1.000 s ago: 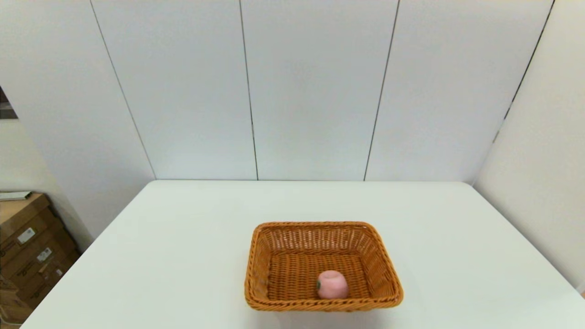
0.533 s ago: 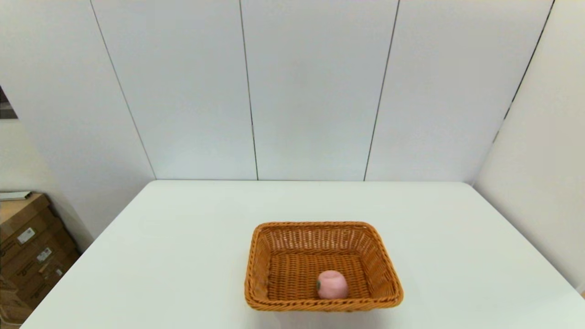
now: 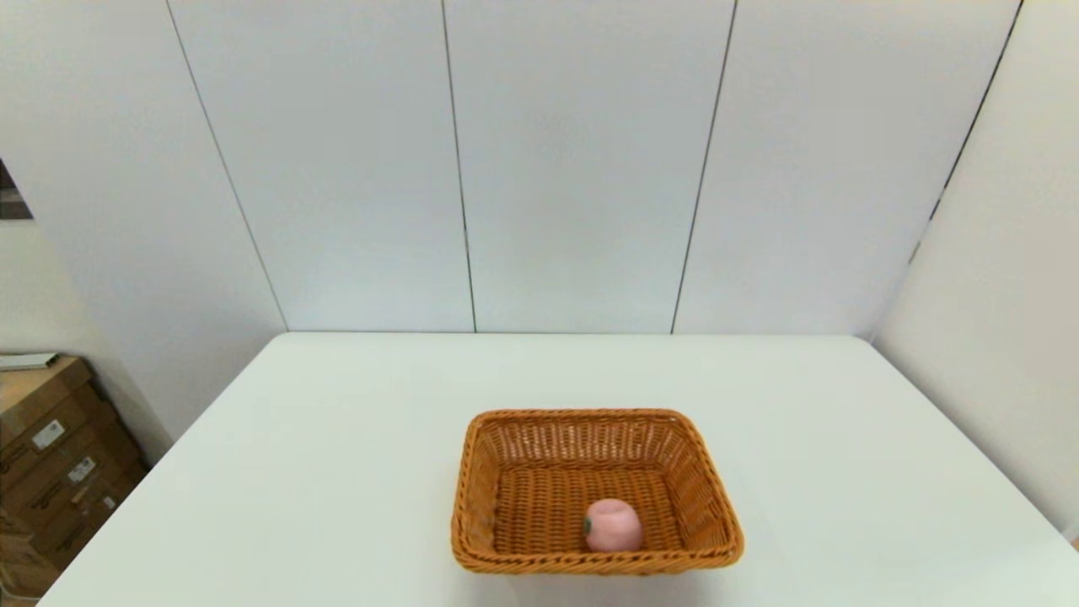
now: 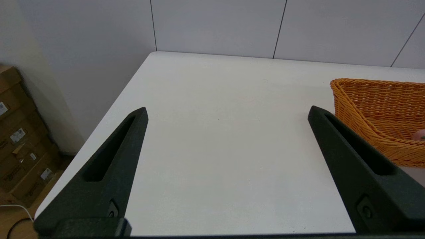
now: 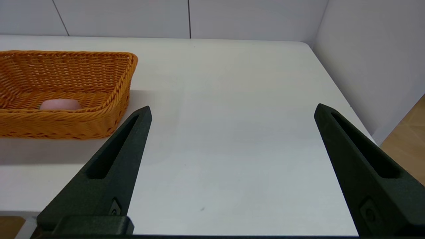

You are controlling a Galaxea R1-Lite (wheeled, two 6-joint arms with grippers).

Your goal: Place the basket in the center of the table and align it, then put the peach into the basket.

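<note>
Counter (image 3: 354, 472) carries the basket (image 3: 716, 493) lower center of frame, peach (image 3: 613, 525) inside by its near wall. Left gripper (image 4: 227, 113) and right gripper (image 5: 232, 111) sit spread, parked. Only risk I see: a careless arm nudging the basket crooked.

So the basket (image 3: 597, 491) sits on the table (image 3: 337, 472), toward the near edge and roughly centred left to right, squared up with the table's sides. The peach (image 3: 613, 525) is inside it, on the floor of the basket near the front wall, a bit right of the middle. Some cardboard boxes (image 3: 50, 472) are stacked on the floor off the table's left side, against the wall.
</note>
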